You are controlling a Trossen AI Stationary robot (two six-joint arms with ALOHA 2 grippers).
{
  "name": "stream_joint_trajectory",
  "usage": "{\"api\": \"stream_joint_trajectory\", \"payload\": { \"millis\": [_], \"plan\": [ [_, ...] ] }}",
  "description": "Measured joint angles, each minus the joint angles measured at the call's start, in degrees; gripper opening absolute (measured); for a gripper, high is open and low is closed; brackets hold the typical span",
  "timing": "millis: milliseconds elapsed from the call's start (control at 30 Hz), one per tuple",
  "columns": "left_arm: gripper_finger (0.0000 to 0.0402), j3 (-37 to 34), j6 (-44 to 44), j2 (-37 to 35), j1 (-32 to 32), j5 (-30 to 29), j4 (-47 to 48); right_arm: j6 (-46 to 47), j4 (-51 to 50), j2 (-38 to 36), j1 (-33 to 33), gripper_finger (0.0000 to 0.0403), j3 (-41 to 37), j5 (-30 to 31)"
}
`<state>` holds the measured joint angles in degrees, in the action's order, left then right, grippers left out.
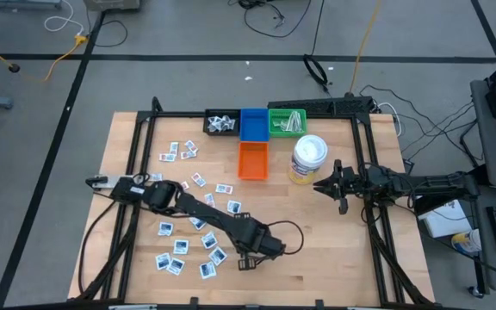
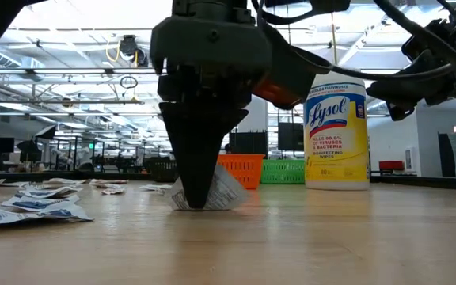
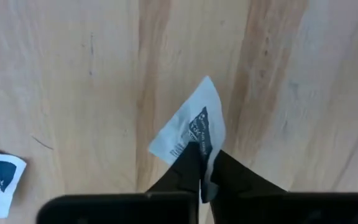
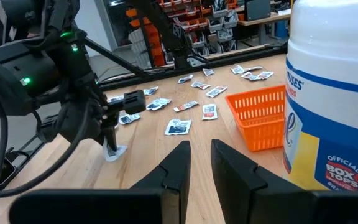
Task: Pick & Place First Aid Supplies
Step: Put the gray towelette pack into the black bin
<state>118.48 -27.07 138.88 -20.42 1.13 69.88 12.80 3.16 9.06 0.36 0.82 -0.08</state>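
Many first aid supplies, small white printed packets (image 1: pixel 179 245), lie flat on the left half of the wooden table (image 1: pixel 334 258). My left gripper (image 1: pixel 246 263) stands near the table's front middle, pointing down, shut on one white packet (image 3: pixel 191 127) with dark print. That packet also shows in the low view (image 2: pixel 229 193) and in the right wrist view (image 4: pixel 117 151). My right gripper (image 1: pixel 319 185) hovers level at the right, beside the Lysol tub (image 1: pixel 308 159), with a narrow gap between its fingers (image 4: pixel 178 163) and nothing in it. My left gripper pinches the packet between its two fingertips (image 3: pixel 188 167) near one corner (image 3: pixel 205 155), coming from above and pointing down. The packet is creased and tipped up beside the fingers. Its lower edge (image 2: pixel 212 206) rests on the table.
Along the far edge stand a black bin holding packets (image 1: pixel 222 123), a blue bin (image 1: pixel 252 123) and a green bin (image 1: pixel 287 121). An orange basket (image 1: pixel 252 160) sits just in front of them. A black frame rail (image 1: pixel 370 207) runs along the right side. Bare wood lies front right.
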Motion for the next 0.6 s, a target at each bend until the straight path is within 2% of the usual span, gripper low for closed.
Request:
{"api": "stream_joint_trajectory", "payload": {
  "millis": [367, 600],
  "plan": [
    [0.0011, -0.07, 2.36, -6.81, 4.85, 10.94, 2.02, -0.02, 0.04, 0.0, 0.0, 0.0059, 0.0, 0.0],
    [0.0007, -0.04, 2.42, -10.85, 6.66, 14.56, 3.74, 0.0, 0.0, 0.0, 0.0, 0.0059, 0.0, 0.0]
  ]
}}
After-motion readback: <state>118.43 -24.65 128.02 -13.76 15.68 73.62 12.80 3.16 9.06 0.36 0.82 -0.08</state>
